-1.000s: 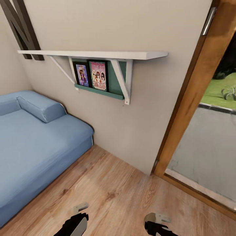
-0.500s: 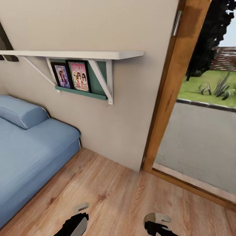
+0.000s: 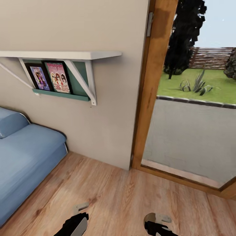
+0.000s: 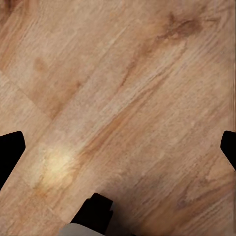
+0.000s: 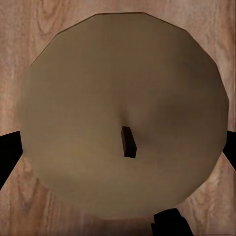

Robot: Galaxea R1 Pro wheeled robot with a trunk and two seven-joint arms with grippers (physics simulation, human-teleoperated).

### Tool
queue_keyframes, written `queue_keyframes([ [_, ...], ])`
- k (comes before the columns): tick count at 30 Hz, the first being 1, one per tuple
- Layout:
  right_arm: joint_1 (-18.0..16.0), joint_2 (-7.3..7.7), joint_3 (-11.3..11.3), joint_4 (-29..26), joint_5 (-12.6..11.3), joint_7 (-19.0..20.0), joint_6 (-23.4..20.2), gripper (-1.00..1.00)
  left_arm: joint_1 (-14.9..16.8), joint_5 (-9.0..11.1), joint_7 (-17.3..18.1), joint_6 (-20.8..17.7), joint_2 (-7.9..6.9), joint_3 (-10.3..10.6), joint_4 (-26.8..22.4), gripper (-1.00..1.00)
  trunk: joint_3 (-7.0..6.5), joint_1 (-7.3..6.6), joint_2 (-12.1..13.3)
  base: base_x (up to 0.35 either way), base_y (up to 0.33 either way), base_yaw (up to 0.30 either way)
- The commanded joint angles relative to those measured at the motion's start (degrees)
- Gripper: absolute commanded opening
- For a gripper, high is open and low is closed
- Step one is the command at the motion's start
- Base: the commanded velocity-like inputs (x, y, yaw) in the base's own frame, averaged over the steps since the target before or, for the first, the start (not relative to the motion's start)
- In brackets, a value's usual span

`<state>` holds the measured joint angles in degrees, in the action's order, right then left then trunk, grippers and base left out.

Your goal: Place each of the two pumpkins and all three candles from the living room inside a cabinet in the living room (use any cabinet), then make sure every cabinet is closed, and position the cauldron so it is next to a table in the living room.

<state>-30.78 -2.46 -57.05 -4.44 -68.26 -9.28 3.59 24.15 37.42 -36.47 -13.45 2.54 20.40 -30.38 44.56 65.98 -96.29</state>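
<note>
A pale beige candle (image 5: 123, 108) with a short dark wick sits end-on between the dark fingertips (image 5: 7, 152) of my right gripper (image 5: 118, 152), which is shut on it. In the head view the same candle (image 3: 153, 217) shows as a small pale round top at my right gripper (image 3: 157, 224), low over the wooden floor. My left gripper (image 4: 118, 147) is open, its fingers spread wide with only floor planks between them; it also shows in the head view (image 3: 77, 223). The pumpkins, cabinet, cauldron and table are out of view.
A blue sofa (image 3: 23, 154) stands at the left against a beige wall. Above it hangs a white shelf (image 3: 59, 54) with framed pictures (image 3: 57, 77). A wooden door frame (image 3: 147, 91) and glass door (image 3: 193, 137) to a garden are at the right. Wooden floor (image 3: 124, 196) lies ahead.
The camera has turned to the right: sofa and shelf have slid left in the picture and more of the door and garden shows. Both grippers hold the same pose.
</note>
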Motion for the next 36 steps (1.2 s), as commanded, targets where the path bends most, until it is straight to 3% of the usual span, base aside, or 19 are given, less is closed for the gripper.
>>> queue_keyframes([
  [1,-0.04,-0.01,-0.52,-0.04,-0.64,-0.21,0.17,-1.0,0.02,0.29,-0.45,-0.26,-0.07,0.34,-0.12,1.0,0.05,-0.01,-0.02,0.0,0.0,-0.278],
  [30,-0.07,0.19,-0.35,-0.04,-0.72,-0.27,-0.35,-1.0,0.02,0.29,-0.45,-0.26,0.0,0.34,-0.12,1.0,0.47,-0.01,-0.02,0.0,0.0,-0.276],
  [36,-0.04,0.12,-0.26,-0.06,-0.79,-2.01,-0.52,-1.0,0.02,0.29,-0.45,-0.26,0.0,0.34,-0.12,1.0,0.53,-0.01,-0.02,0.0,0.0,-0.275],
])
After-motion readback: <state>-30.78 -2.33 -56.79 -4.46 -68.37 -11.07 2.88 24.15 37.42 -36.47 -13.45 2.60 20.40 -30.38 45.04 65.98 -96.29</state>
